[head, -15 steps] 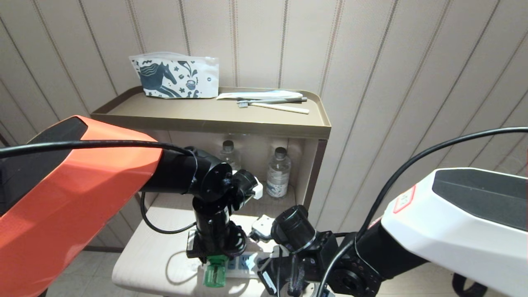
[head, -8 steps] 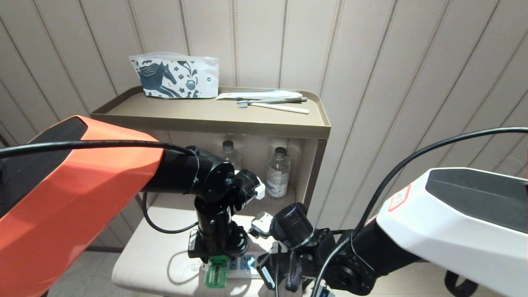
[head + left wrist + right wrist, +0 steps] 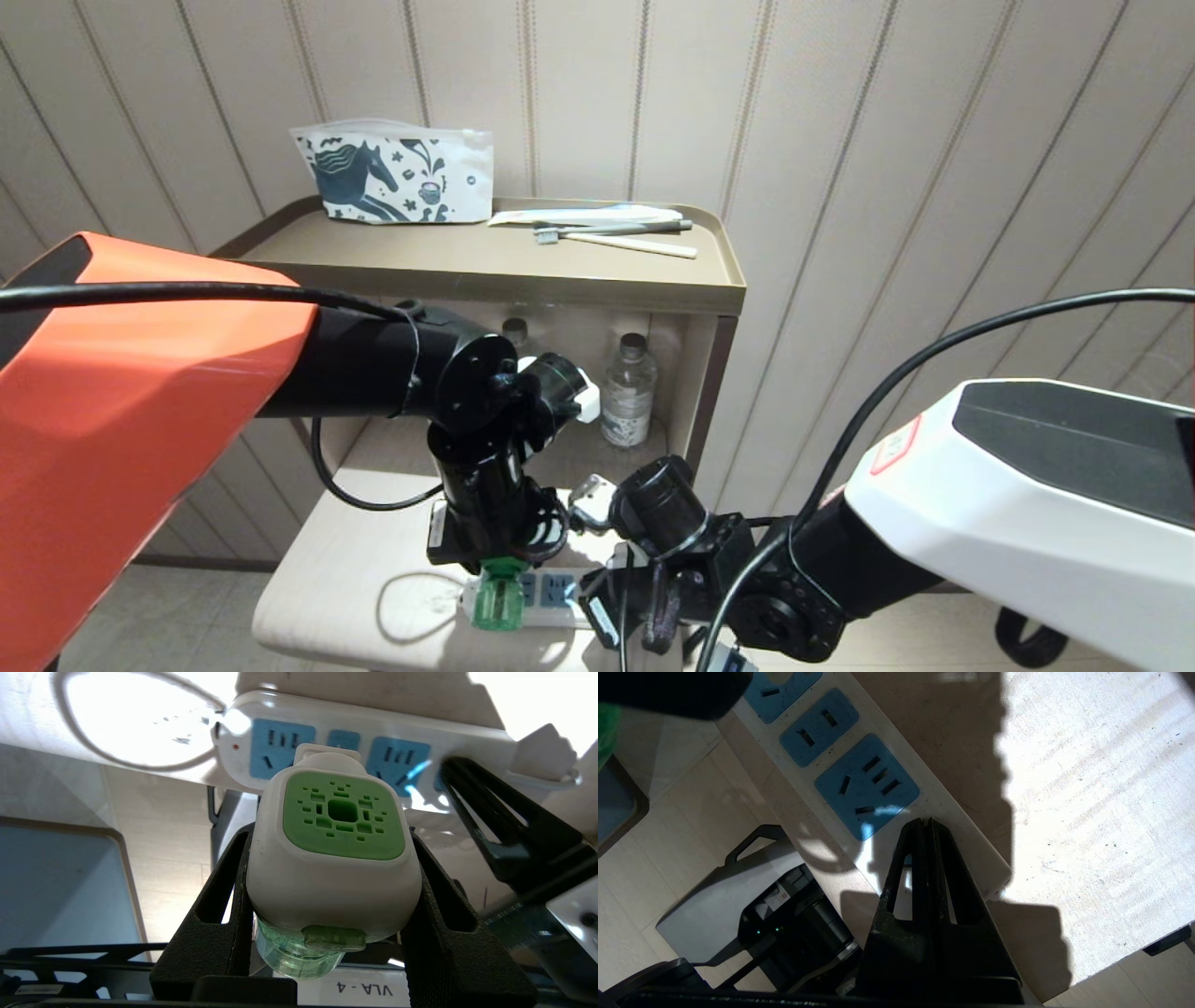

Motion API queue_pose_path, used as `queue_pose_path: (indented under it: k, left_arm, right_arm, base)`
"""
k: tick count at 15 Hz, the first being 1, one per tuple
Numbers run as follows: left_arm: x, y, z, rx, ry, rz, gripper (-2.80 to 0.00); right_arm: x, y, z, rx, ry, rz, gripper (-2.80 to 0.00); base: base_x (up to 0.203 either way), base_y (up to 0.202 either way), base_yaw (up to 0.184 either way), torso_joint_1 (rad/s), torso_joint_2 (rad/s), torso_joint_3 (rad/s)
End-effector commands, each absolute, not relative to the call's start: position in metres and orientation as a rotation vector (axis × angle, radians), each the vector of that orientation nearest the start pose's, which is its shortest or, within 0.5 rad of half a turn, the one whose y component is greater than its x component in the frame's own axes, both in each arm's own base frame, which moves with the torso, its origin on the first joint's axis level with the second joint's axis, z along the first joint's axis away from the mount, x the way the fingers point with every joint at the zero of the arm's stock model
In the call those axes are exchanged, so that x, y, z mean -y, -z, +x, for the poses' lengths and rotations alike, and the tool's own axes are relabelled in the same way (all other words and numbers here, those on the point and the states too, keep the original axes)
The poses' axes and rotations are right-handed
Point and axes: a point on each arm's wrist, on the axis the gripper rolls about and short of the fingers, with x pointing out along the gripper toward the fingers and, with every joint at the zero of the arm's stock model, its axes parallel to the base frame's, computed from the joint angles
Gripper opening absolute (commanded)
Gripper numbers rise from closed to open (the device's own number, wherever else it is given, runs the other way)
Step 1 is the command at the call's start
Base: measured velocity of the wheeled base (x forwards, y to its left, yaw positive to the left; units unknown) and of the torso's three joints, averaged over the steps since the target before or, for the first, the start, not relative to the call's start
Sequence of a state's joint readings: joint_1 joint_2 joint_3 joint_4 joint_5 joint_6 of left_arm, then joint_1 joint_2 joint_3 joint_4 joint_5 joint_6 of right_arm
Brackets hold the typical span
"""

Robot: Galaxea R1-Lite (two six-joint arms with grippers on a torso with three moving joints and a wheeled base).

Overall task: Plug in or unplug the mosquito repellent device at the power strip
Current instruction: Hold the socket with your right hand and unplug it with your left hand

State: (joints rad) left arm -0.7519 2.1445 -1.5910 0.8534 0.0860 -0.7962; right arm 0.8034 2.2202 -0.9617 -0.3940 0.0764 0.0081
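My left gripper (image 3: 334, 896), lower centre of frame: clamped on mosquito repellent device (image 3: 334, 858), directly over power strip (image 3: 373, 737). My right gripper (image 3: 928, 828): fingers together, pressing strip's end. Shelf compartment (image 3: 691, 392): water bottle (image 3: 626, 392).

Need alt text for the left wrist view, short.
The left end effector grips the mosquito repellent device, its white-and-green head close against the power strip and its blue sockets. The right end effector's black finger rests on the strip beside it.
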Motion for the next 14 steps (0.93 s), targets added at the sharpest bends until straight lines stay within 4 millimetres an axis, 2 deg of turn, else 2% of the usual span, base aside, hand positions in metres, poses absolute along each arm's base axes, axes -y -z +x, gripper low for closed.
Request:
queue_pose_path:
  k: [1, 3, 8, 10, 14]
  left_arm:
    - [0.247, -0.126, 0.269, -1.392, -0.01, -0.083, -2.8]
    - [0.246, -0.128, 0.269, -1.393, -0.016, -0.085, -2.8]
    - [0.221, -0.149, 0.265, -1.381, -0.046, -0.12, -2.8]
    - [0.211, -0.154, 0.253, -1.384, -0.051, -0.115, -2.8]
    - [0.189, -0.16, 0.228, -1.378, -0.083, -0.092, -2.8]
  right_arm:
    - [-0.27, -0.017, 0.257, -0.841, -0.82, -0.31, -2.8]
    - [-0.269, -0.018, 0.257, -0.839, -0.82, -0.309, -2.8]
    - [-0.266, -0.028, 0.256, -0.818, -0.816, -0.299, -2.8]
    - [-0.262, -0.044, 0.256, -0.78, -0.817, -0.283, -2.8]
    - [-0.253, -0.062, 0.247, -0.748, -0.821, -0.273, -2.8]
  base:
    - [0.0, 0.0, 0.0, 0.0, 0.0, 0.0]
    - [0.0, 0.0, 0.0, 0.0, 0.0, 0.0]
    - [0.0, 0.0, 0.0, 0.0, 0.0, 0.0]
    - [0.0, 0.0, 0.0, 0.0, 0.0, 0.0]
    - [0.0, 0.0, 0.0, 0.0, 0.0, 0.0]
